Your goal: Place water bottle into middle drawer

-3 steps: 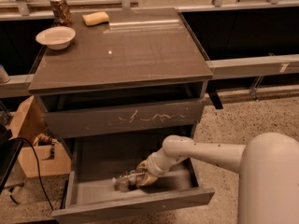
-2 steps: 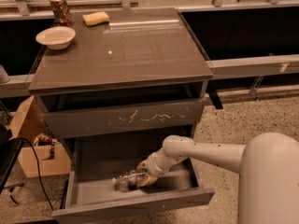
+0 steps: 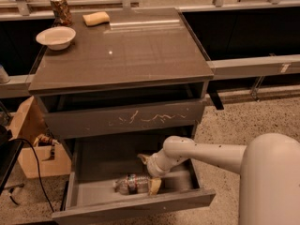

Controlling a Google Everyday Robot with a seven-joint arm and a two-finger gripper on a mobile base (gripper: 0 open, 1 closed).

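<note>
The water bottle (image 3: 131,183), clear with a label band round its middle, lies on its side on the grey floor of the pulled-out middle drawer (image 3: 136,211). My gripper (image 3: 149,172) reaches down into the drawer from the right, at the bottle's right end. Its tan fingers (image 3: 154,186) are spread apart: one is by the bottle's end and the other is raised behind it. The gripper looks open, and the bottle rests on the drawer floor. My white arm (image 3: 211,153) comes in over the drawer's right side.
A shut drawer front with pale scratch marks (image 3: 140,118) sits just above the open drawer. On the cabinet top (image 3: 140,55) stand a white bowl (image 3: 56,36), a patterned can (image 3: 61,11) and a tan sponge (image 3: 96,18). A cardboard box (image 3: 33,149) and a black cable are on the floor at the left.
The fingers have spread apart around the bottle's end. The bottle lies in much the same spot in the drawer, and the arm has barely moved.
</note>
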